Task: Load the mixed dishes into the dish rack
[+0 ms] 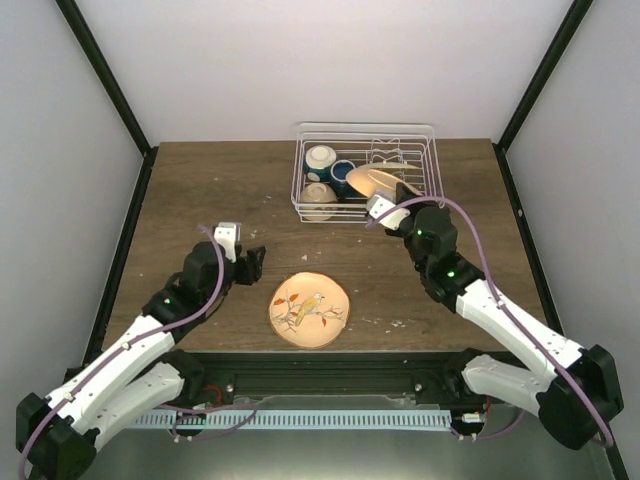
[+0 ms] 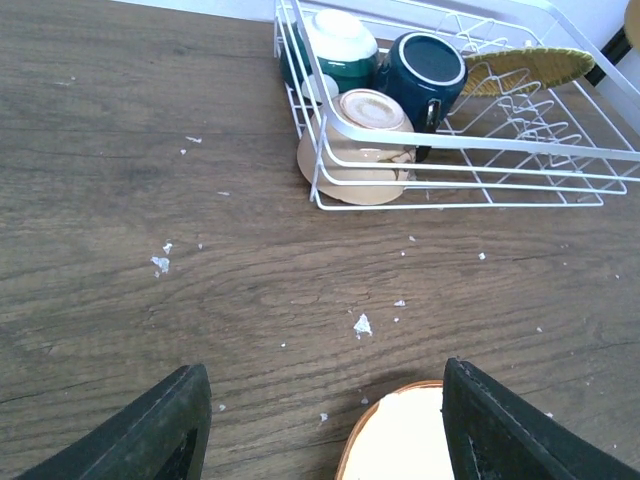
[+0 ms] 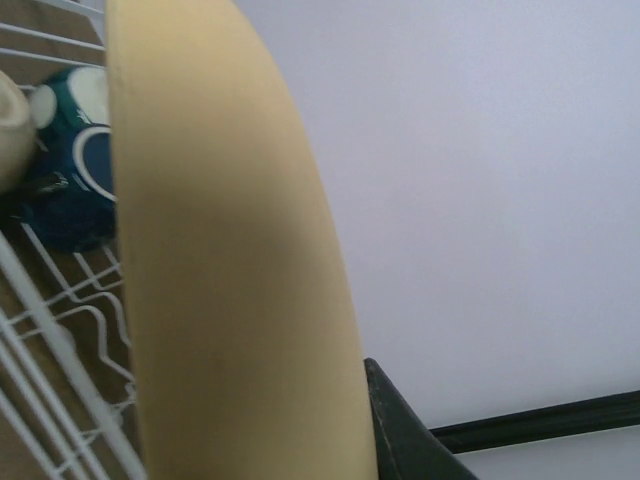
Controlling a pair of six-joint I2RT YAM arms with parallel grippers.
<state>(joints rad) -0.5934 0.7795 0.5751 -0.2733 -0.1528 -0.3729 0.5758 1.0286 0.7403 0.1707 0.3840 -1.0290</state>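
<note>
The dish rack (image 1: 428,150) stands at the back of the table. Inside it lie a cream bowl (image 1: 319,200), a white and green bowl (image 1: 321,160) and a dark blue cup (image 1: 343,175). My right gripper (image 1: 385,208) is shut on the rim of a tan smooth plate (image 1: 372,180), held tilted over the rack's prongs. That plate (image 3: 230,280) fills the right wrist view, with one dark finger (image 3: 400,430) against it. An orange plate with a bird picture (image 1: 310,309) lies flat near the front edge. My left gripper (image 1: 250,262) hovers open just left of it, holding nothing.
White crumbs (image 2: 362,324) are scattered over the wood between the left gripper (image 2: 325,400) and the rack (image 2: 520,148). Black frame posts and grey walls close in the table on both sides. The orange plate's edge (image 2: 400,440) shows by the left gripper's right finger.
</note>
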